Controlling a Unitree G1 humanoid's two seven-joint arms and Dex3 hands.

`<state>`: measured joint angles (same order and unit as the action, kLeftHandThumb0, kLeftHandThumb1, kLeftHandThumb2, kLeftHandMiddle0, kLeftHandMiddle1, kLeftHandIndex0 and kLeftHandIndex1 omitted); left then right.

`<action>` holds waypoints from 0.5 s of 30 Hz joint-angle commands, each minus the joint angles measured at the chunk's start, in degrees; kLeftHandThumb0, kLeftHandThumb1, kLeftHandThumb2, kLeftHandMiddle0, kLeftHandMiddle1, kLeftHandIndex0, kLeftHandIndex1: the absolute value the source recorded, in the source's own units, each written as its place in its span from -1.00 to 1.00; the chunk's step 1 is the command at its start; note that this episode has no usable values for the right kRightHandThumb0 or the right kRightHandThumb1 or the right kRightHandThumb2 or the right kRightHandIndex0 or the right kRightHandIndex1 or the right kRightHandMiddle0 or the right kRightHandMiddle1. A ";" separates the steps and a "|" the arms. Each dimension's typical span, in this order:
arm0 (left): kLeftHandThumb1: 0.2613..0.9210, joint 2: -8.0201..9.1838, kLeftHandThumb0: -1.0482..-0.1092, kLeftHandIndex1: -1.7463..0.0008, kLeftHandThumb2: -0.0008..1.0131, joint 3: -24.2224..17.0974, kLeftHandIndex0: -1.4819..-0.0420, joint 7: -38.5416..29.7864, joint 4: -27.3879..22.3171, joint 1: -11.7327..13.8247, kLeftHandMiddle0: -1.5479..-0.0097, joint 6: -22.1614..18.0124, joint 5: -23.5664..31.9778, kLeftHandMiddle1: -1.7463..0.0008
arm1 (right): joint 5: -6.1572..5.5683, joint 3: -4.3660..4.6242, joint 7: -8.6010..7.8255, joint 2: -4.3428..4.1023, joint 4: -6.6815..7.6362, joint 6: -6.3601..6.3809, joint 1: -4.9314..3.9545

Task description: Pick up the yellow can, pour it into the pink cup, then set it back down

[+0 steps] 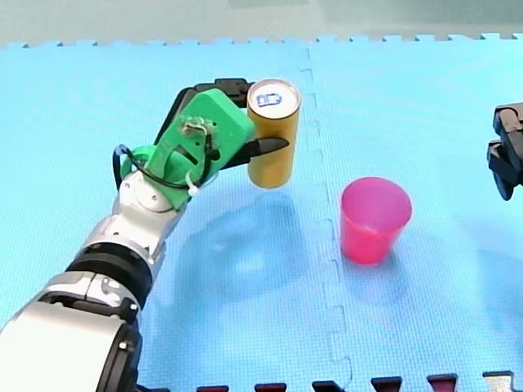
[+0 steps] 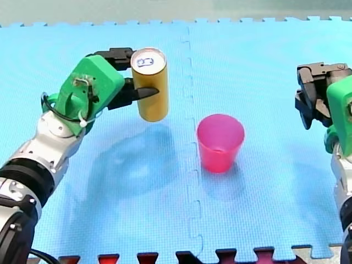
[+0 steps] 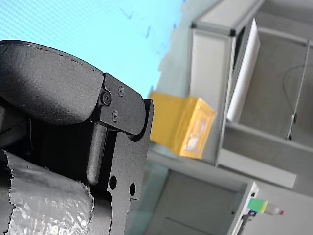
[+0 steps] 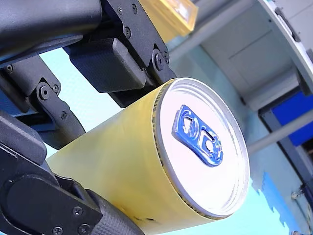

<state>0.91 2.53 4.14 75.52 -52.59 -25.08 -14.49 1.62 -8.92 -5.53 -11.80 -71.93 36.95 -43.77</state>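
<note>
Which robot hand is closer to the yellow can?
Left. The left hand is gripping the yellow can; the right hand hangs far off, beyond the pink cup.

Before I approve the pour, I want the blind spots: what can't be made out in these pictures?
Yellow can contents: shut in by its own wall, head and second wrist views.
Left hand, holding the can aloft: palm contact covered by the hand's own back, head views.
Pink cup floor: behind its near wall, head views.
Right hand, far right: cropped by the picture edge, first head view.
</note>
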 commanded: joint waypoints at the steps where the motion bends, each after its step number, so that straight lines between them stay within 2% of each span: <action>1: 0.57 0.09 0.43 1.00 -1.00 -0.08 -0.55 0.11 -0.28 -0.76 -0.72 0.01 0.29 1.00 | 0.11 0.10 0.40 0.04 -0.02 -0.22 -0.20; 15: 0.56 -1.09 0.43 0.99 -1.00 -0.03 -0.60 -0.19 -0.31 -1.15 -0.74 -1.29 0.37 0.99 | 0.61 0.43 1.77 0.75 -0.37 -0.04 -0.22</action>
<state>-0.17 2.51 3.67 75.53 -53.19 -25.55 -14.35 2.35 -8.45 -4.01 -11.04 -72.15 36.95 -43.77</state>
